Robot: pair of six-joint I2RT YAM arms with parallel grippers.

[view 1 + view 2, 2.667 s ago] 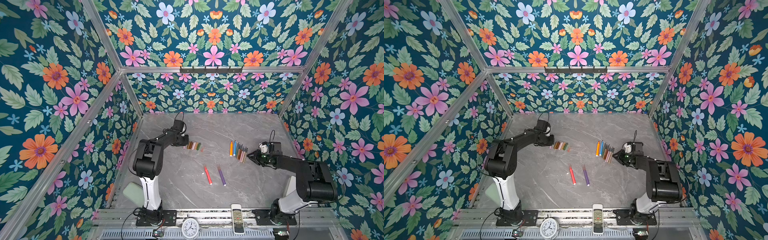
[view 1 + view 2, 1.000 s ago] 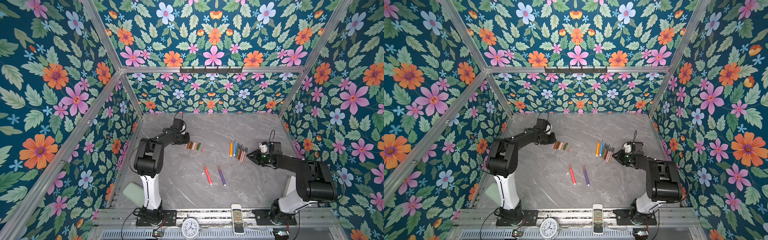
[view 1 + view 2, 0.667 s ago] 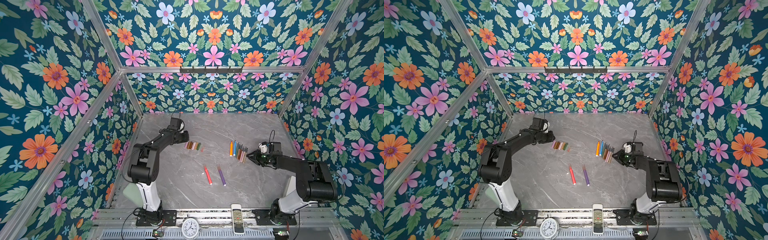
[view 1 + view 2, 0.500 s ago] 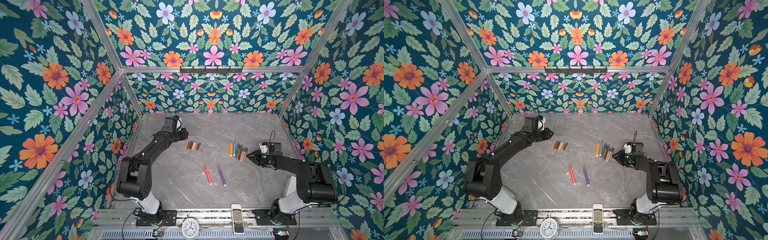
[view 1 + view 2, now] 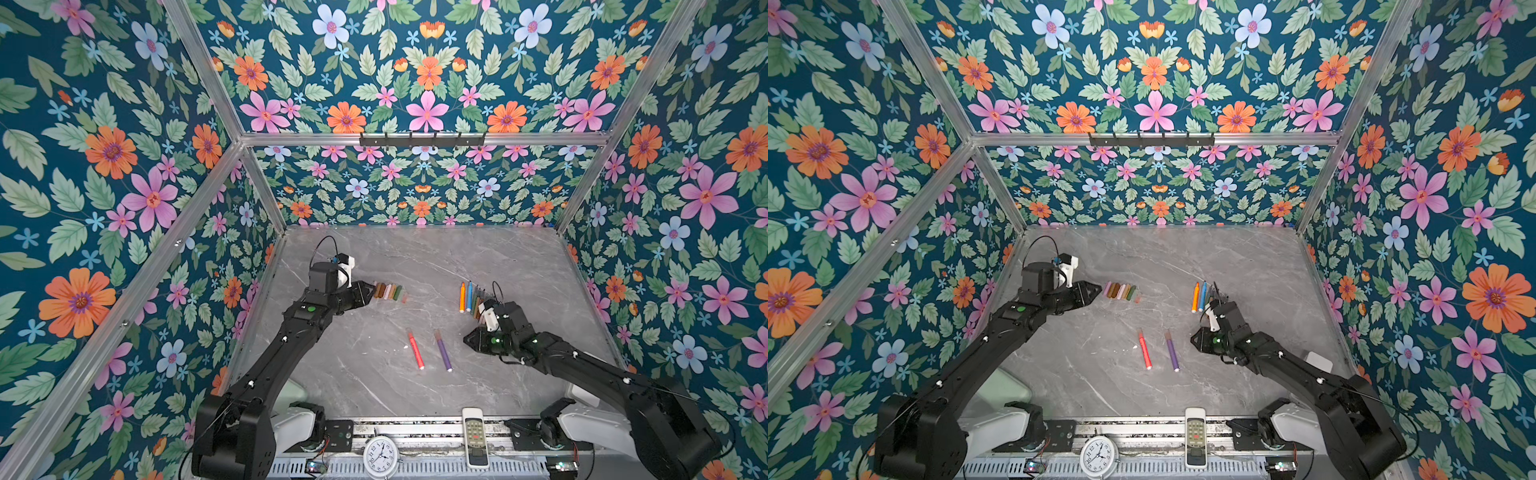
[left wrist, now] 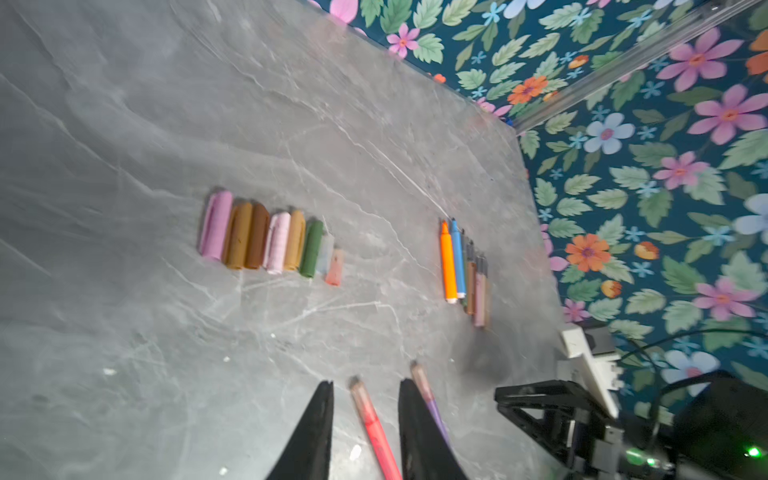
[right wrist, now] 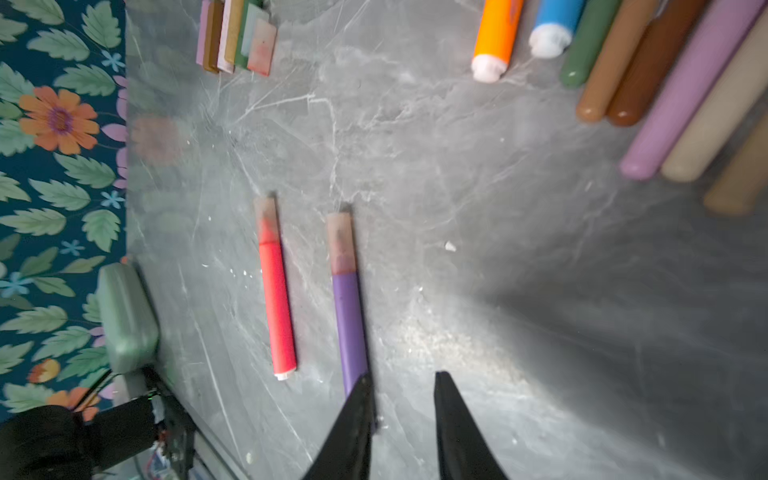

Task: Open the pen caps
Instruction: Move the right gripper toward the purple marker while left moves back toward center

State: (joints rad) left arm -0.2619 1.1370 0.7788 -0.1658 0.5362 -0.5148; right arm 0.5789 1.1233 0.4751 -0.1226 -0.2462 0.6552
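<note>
Both empty: left hand (image 6: 366, 384) apart, right hand (image 7: 404, 375) apart | remote (image 5: 475, 436) lettering unreadable

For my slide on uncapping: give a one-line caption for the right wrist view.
Open, empty right gripper near the capped purple pen, capped red pen alongside.

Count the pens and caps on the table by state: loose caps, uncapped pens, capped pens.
Loose stubby plastic caps, in a row: 8
Uncapped thin felt-tip pens, in a row: 8
Red pen and purple pen, translucent caps on: 2
Total: 18
</note>
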